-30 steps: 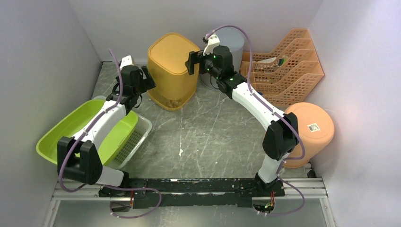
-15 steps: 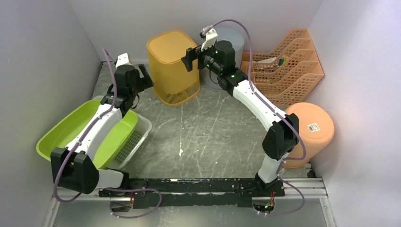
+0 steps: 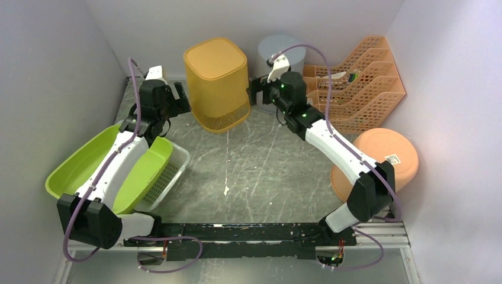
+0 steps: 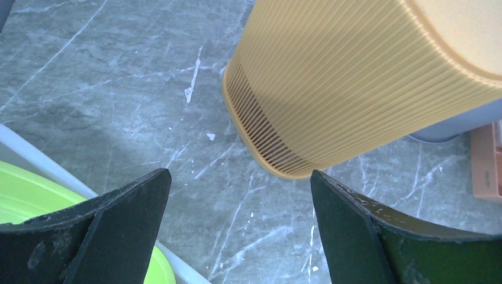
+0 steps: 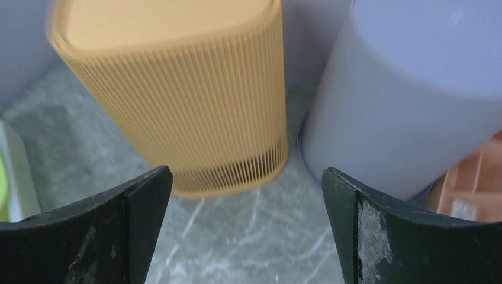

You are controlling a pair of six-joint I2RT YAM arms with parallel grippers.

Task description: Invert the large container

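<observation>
The large container is mustard yellow and finely ribbed, with a slotted band at its lower edge. The table is grey marble veined white. The tub is lime green, the basket white and slotted, the file rack orange lattice.

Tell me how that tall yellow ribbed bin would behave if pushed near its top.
It would probably tip rather than slide: the yellow bin stands taller than wide. It looks like thin slotted plastic, so likely light and slightly flexible. The fine ribs may aid grip.
</observation>
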